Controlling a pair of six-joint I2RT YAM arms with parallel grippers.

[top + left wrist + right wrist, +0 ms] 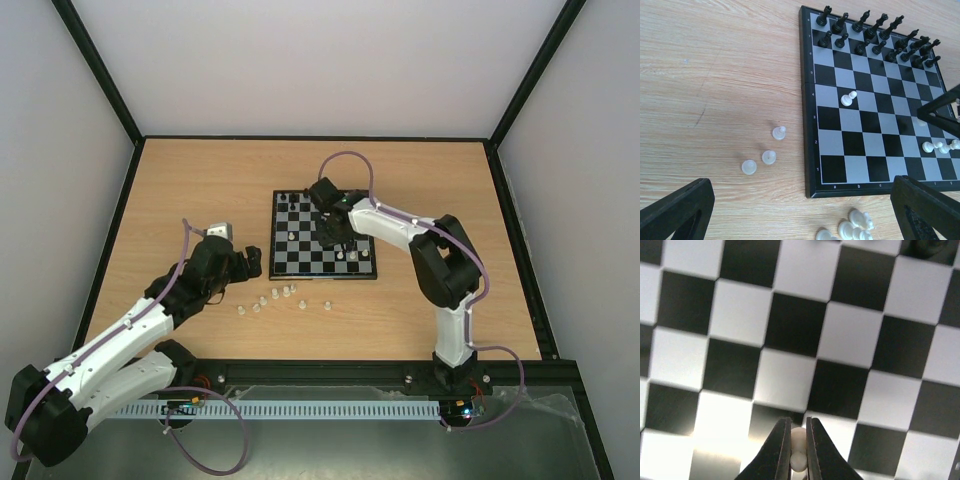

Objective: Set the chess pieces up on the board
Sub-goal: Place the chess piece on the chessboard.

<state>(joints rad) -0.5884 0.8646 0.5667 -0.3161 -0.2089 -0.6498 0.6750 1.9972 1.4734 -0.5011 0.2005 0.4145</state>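
My right claw [798,422] clamps a whitish chess piece [798,445], with the board [790,340] beneath it for placing; my left claw [800,212] hangs spread.

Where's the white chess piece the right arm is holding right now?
Right wrist view, bottom centre: the white piece is pinched between the right gripper's fingers, over the board.

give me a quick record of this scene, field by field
board: on table
black pieces: two far rows of board
white pieces on board: a few
loose pieces off board: several white ones on table
left end effector: open, empty, beside board
right end effector: shut on white piece, above board
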